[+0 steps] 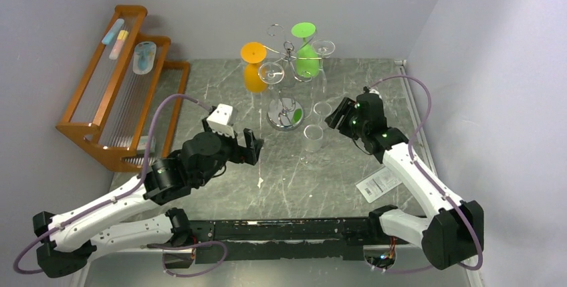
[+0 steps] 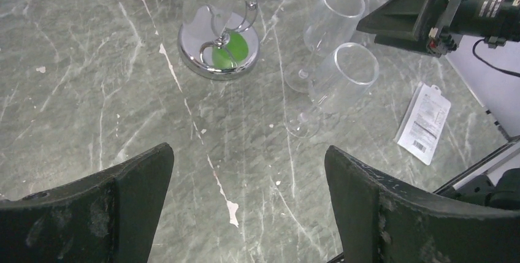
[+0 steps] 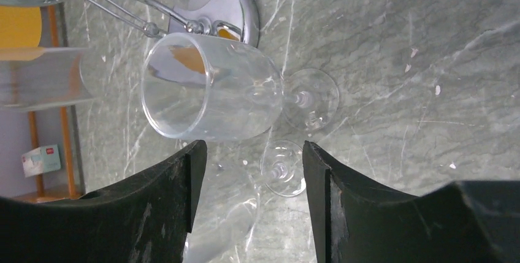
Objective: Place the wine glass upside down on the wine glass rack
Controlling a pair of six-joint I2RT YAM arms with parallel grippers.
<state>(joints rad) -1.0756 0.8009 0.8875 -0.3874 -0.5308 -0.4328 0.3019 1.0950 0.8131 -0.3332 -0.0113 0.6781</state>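
Observation:
The chrome wire wine glass rack stands at the back centre on its round shiny base. An orange glass, a green glass and clear glasses hang on it upside down. Two clear wine glasses stand upright right of the base. My right gripper is open beside them. In the right wrist view the nearer glass's stem and foot show between the open fingers, and the other glass is just beyond. My left gripper is open and empty over bare table.
A brown wooden stepped rack with a few small items stands at the back left. A white label card lies front right; it also shows in the left wrist view. Walls close in the table on the left, back and right.

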